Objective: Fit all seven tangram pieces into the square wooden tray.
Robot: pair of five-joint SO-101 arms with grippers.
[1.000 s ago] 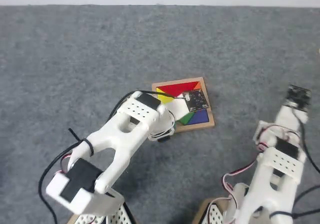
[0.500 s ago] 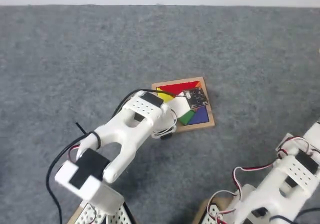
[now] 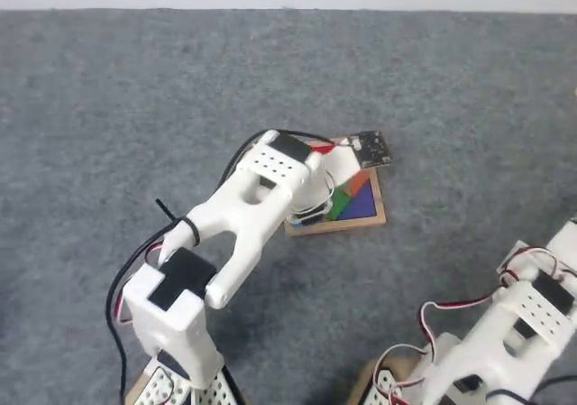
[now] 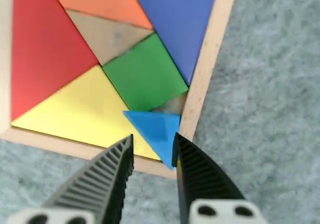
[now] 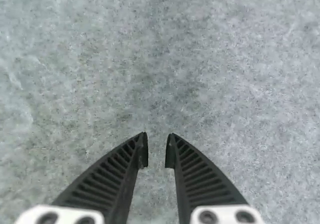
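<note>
The square wooden tray (image 4: 207, 69) holds red (image 4: 45, 54), yellow (image 4: 80, 112), orange (image 4: 105, 2), dark blue (image 4: 175, 19), green (image 4: 145, 74) and tan (image 4: 107, 34) pieces. My left gripper (image 4: 154, 141) is part open at a small light-blue triangle (image 4: 155, 124), lying tilted over the gap at the tray's corner, beside the green piece. In the high view the left arm (image 3: 261, 193) covers most of the tray (image 3: 347, 226). My right gripper (image 5: 156, 141) hovers over bare carpet, its fingers nearly together and holding nothing.
Grey carpet (image 3: 135, 107) covers the whole table. The right arm (image 3: 527, 319) sits at the lower right of the high view, well away from the tray. A pale wall runs along the far edge.
The left arm has stretched farther out over the tray, its wrist now covering more of it. The right arm pulled back toward the lower right and has kept still since.
</note>
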